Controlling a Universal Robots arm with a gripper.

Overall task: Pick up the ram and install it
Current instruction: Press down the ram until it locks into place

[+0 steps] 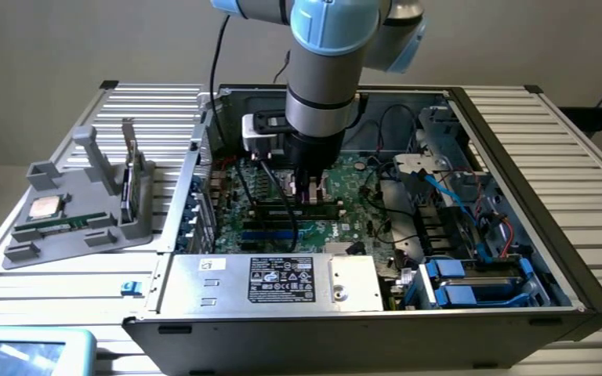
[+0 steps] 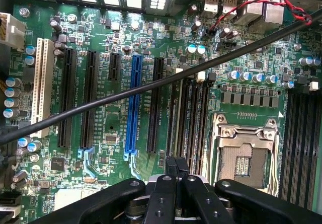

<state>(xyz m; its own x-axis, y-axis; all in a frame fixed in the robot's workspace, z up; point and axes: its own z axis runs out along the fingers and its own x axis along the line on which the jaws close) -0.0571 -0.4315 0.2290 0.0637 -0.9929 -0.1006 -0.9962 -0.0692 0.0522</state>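
The gripper (image 2: 176, 167) was shut with its fingers pressed together, directly over the memory slots (image 2: 188, 116). The ram (image 1: 301, 206) appeared to sit just beneath the fingertips in a slot; pressing straight down, evenly and square to the slot, seemed best.

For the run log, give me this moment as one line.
gripper: shut | place: over memory slots on motherboard | ram stick: in memory slot

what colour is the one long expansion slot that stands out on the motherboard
Blue: the long slot among black ones on the green motherboard, clearest in the wrist view.
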